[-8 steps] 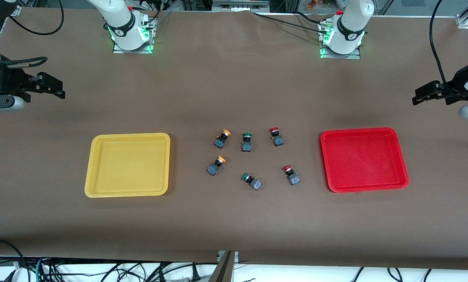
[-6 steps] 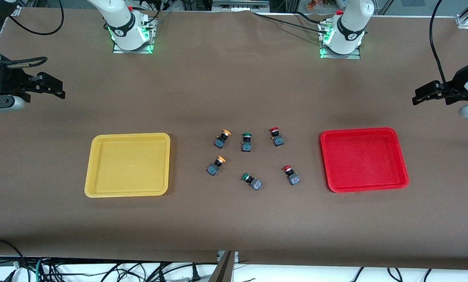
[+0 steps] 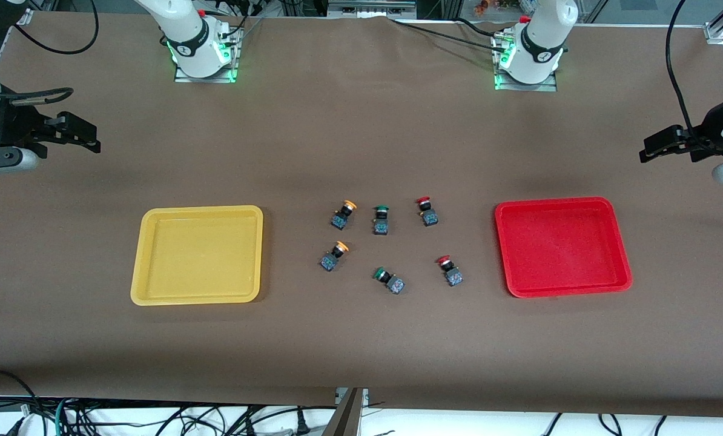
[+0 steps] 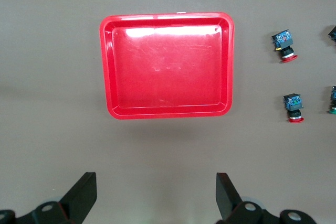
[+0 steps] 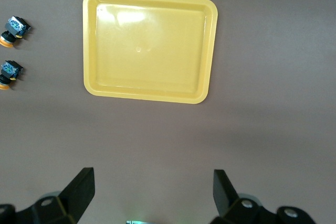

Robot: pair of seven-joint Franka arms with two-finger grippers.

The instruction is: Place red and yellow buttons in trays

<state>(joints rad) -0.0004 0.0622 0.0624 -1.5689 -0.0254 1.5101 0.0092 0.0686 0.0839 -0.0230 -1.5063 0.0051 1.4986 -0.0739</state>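
Note:
Two yellow-capped buttons [image 3: 343,214] [image 3: 334,255] and two red-capped buttons [image 3: 426,211] [image 3: 450,270] lie on the table between the trays. The yellow tray [image 3: 198,254] lies toward the right arm's end and the red tray [image 3: 561,245] toward the left arm's end; both are empty. My left gripper [image 3: 647,148] hangs open and empty above the table beside the red tray [image 4: 168,64]. Its wrist view shows the gripper [image 4: 156,192] and both red buttons [image 4: 285,46] [image 4: 293,107]. My right gripper [image 3: 92,138] hangs open and empty beside the yellow tray [image 5: 149,45]. Its wrist view shows the gripper [image 5: 152,190] and both yellow buttons [image 5: 13,28] [image 5: 9,72].
Two green-capped buttons [image 3: 381,219] [image 3: 389,280] lie among the others, one between the yellow and red pair farther from the camera, one in the nearer row. Brown cloth covers the table. Black cables hang near both ends of the table.
My left gripper has shifted very slightly toward its end of the table. Nothing else has moved.

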